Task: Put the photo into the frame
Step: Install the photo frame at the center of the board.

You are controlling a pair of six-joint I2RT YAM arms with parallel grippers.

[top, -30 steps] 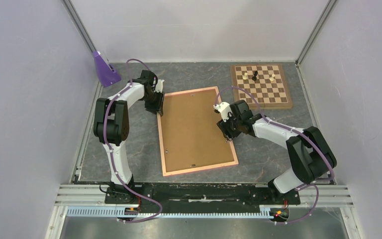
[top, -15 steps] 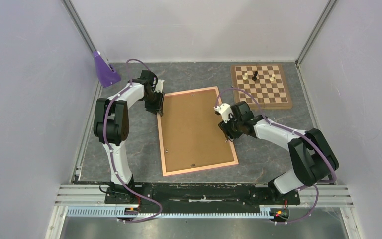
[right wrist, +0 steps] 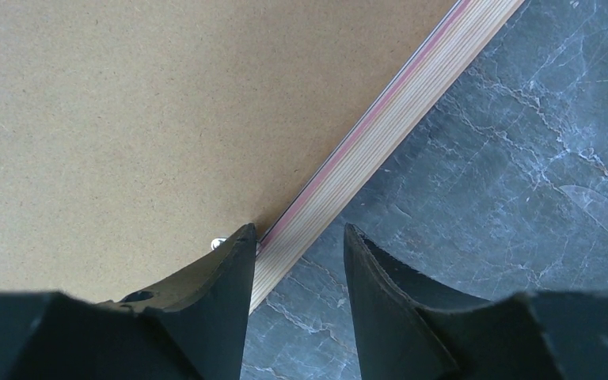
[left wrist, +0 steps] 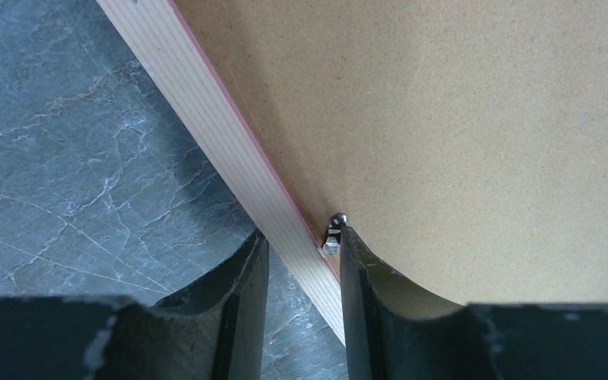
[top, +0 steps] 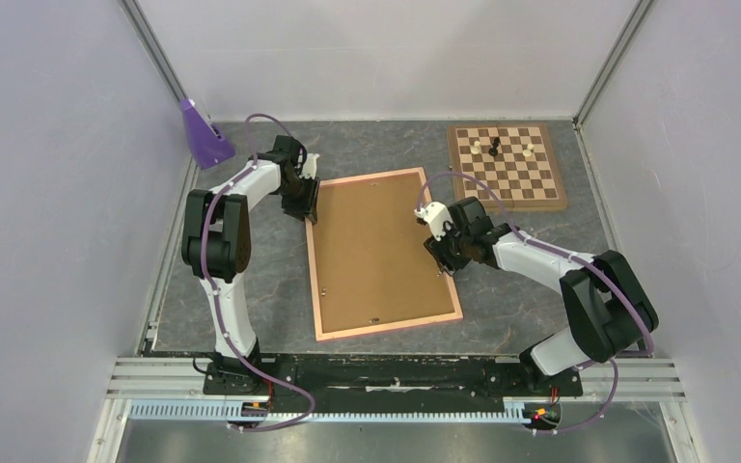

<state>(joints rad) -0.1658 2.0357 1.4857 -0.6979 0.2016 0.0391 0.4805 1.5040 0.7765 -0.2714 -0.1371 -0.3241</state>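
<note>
The frame [top: 312, 260] lies face down mid-table, its pale wood rim around the brown backing board [top: 376, 251]. The photo is hidden from every view. My left gripper [top: 307, 207] is closed on the frame's left rail [left wrist: 206, 103]. Its inner finger rests on the board against a small metal clip [left wrist: 333, 233]; its outer finger is over the table. My right gripper [top: 441, 258] is open and straddles the right rail [right wrist: 396, 111]. One of its fingers [right wrist: 233, 261] lies on the board beside another clip [right wrist: 218, 243], the other over the table.
A chessboard [top: 508, 166] with a few pieces sits at the back right, close to the frame's far right corner. A purple stand [top: 203, 135] is at the back left by the wall. Grey marble-patterned tabletop [top: 251, 280] surrounds the frame.
The right arm has shifted slightly at the frame's right edge and its jaws have narrowed a little. The left arm and the frame have not moved.
</note>
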